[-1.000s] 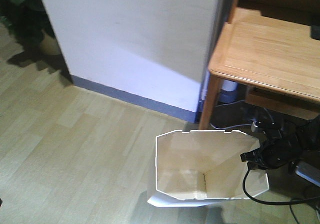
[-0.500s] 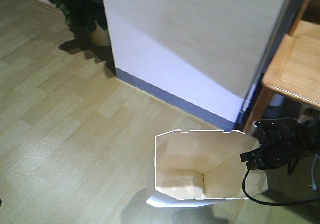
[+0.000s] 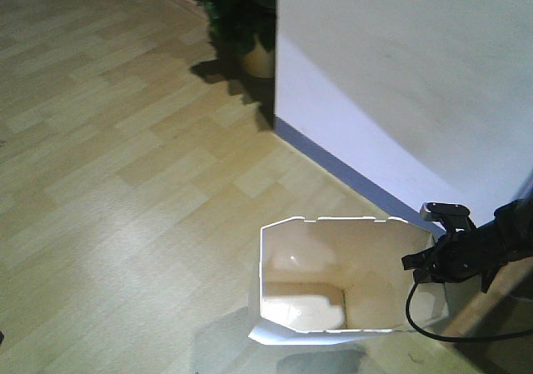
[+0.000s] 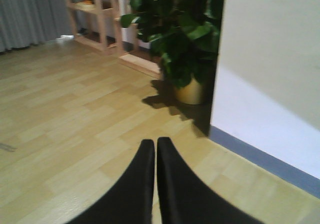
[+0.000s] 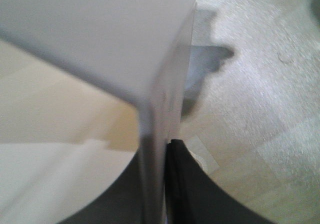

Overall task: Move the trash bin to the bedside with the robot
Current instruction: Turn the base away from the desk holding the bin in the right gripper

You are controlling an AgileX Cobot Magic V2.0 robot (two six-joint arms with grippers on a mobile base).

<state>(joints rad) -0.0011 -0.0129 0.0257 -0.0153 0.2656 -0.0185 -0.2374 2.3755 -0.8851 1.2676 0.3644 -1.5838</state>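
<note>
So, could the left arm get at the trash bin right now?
Probably not without swinging round. The left gripper is shut and faces floor and a potted plant, with the trash bin out of its view. The bin's side away from the right gripper stands free, though.

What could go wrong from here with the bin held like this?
1. The right gripper pinches only one thin wall of the trash bin; it may flex or slip free.
2. The white wall stands close behind the bin, so a turn could knock it.
3. The black cable loops by the rim and might snag.
</note>
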